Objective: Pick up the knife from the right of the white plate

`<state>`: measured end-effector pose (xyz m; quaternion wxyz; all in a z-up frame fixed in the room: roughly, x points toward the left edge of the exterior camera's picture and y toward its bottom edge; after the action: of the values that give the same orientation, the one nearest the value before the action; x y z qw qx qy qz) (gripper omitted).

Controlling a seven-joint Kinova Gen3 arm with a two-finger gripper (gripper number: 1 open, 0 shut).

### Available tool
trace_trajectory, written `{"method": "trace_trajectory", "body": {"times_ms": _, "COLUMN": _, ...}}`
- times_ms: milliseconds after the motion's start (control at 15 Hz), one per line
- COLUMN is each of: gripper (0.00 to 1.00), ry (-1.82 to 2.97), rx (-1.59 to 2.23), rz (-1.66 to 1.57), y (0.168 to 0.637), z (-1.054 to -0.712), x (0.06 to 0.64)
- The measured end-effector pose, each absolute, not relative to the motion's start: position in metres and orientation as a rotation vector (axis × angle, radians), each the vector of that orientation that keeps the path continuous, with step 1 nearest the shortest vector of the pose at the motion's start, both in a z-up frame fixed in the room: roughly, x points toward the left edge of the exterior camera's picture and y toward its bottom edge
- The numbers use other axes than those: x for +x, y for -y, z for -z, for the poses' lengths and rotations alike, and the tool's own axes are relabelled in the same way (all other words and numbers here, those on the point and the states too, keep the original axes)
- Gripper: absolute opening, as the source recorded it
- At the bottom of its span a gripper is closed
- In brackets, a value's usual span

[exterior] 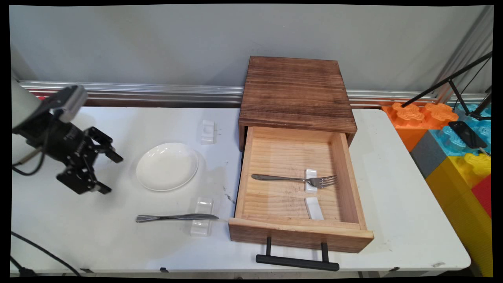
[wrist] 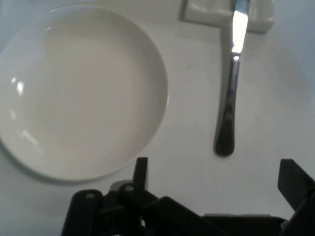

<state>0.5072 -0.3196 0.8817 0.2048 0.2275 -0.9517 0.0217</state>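
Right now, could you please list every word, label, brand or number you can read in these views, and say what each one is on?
None: neither view shows any readable text.
The wooden drawer box, plate, knife and fork bear no visible lettering.
The gripper shows no legible marking.

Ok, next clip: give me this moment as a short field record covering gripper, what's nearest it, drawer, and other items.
gripper: gripper open, empty, above the table's left side
nearest: white plate, empty, just right of the gripper
knife: knife on the table, blade laid on a white rest
drawer: wooden drawer pulled open, black handle in front
inside drawer: fork across one white rest; second rest bare
other: spare white rest beyond the plate
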Motion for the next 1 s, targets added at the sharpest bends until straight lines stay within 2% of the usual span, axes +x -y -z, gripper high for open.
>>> {"method": "trace_trajectory", "body": {"times_ms": 1000, "gripper": 1.00, "ry": 2.683, "rx": 0.601, "rz": -0.043, "y": 0.321, "z": -0.828, "x": 0.404}}
